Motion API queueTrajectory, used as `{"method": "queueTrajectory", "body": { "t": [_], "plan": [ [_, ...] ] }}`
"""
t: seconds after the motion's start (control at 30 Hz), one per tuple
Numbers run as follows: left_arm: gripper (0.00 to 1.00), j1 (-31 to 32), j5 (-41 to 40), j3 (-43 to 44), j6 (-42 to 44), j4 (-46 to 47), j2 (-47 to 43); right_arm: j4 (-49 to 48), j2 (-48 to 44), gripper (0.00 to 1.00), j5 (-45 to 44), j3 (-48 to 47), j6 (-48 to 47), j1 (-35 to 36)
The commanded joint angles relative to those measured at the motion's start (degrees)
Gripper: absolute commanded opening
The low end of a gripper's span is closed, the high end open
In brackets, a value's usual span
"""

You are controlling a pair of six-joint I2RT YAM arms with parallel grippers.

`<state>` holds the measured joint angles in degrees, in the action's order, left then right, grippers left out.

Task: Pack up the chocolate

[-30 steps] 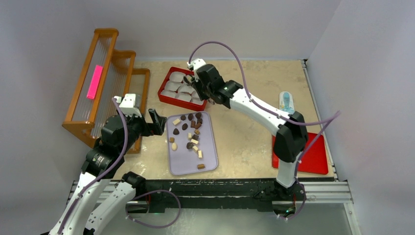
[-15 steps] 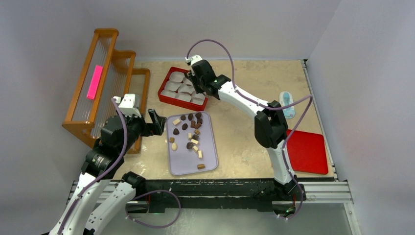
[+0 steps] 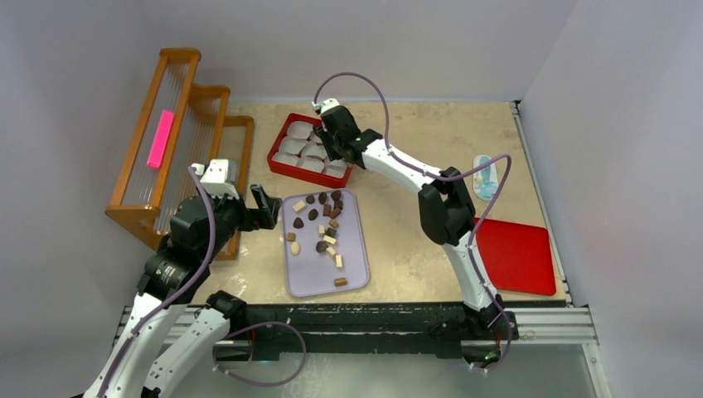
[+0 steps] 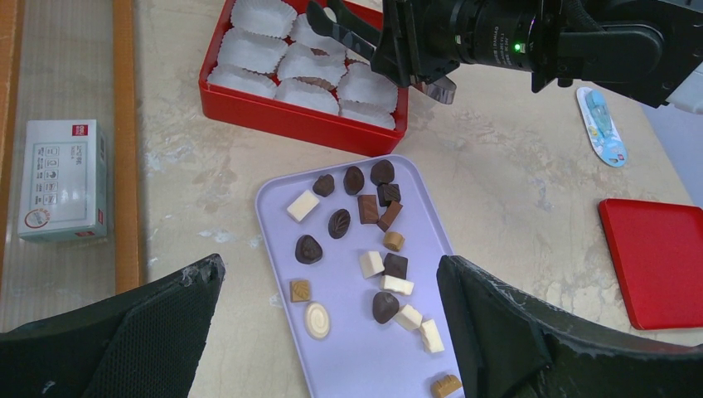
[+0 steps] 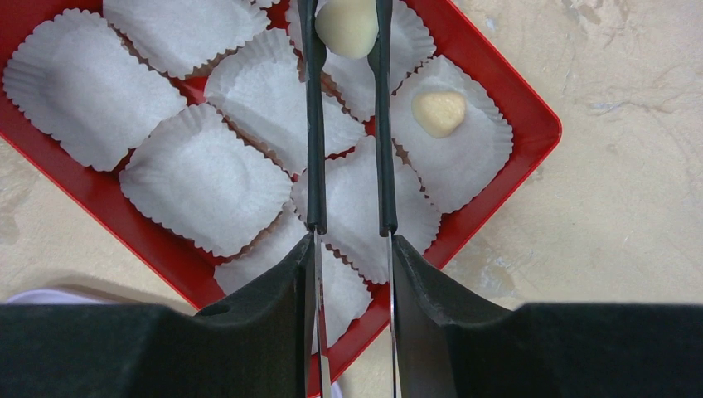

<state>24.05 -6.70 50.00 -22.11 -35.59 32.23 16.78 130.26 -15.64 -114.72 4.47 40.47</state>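
R gripper [image 5: 352, 257] is clamped on black tongs [image 5: 312, 124]. A cream piece [image 5: 346, 25] is seen between the tong tips, over the paper cups [image 5: 203, 178] in the red box [image 5: 535, 124]. A second cream piece [image 5: 439, 112] is seated in a cup; other chocolate [image 4: 340, 222] is spread on the lilac tray [image 4: 348, 365]. L gripper [image 4: 330, 290] fingers are spread wide, empty. Risk: if released off-centre, the piece could be landed on a cup rim & tipped out, or a cup dragged by the tips.
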Motion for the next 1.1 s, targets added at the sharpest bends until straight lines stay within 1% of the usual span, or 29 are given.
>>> {"method": "queueTrajectory", "body": {
  "t": [0.0, 0.23, 0.4, 0.53, 0.83, 1.07],
  "plan": [
    [1.0, 0.1, -0.5, 0.9, -1.0, 0.9, -0.4, -2.2, 0.2, 0.38, -2.3, -3.7, -0.7, -0.2],
    [1.0, 0.1, -0.3, 1.0, -1.0, 0.9, -0.2, -1.9, 0.1, 0.43, -2.7, -4.5, -1.3, -0.2],
    [1.0, 0.1, -0.3, 0.9, -1.0, 0.9, -0.2, -1.0, -1.4, 0.42, -1.9, -4.2, -1.6, -0.2],
    [1.0, 0.1, -0.3, 0.9, -1.0, 0.9, -0.1, -0.4, -4.6, 0.4, -0.6, -2.0, -2.0, -0.2],
    [1.0, 0.1, -0.3, 1.0, -1.0, 0.9, -0.2, -0.8, -15.4, 0.4, -0.1, 8.6, -2.3, -0.2],
    [1.0, 0.1, -0.3, 0.9, -0.9, 1.0, -0.1, 0.6, -26.9, 0.39, 4.7, 19.7, -0.8, -0.1]
  ]
}}
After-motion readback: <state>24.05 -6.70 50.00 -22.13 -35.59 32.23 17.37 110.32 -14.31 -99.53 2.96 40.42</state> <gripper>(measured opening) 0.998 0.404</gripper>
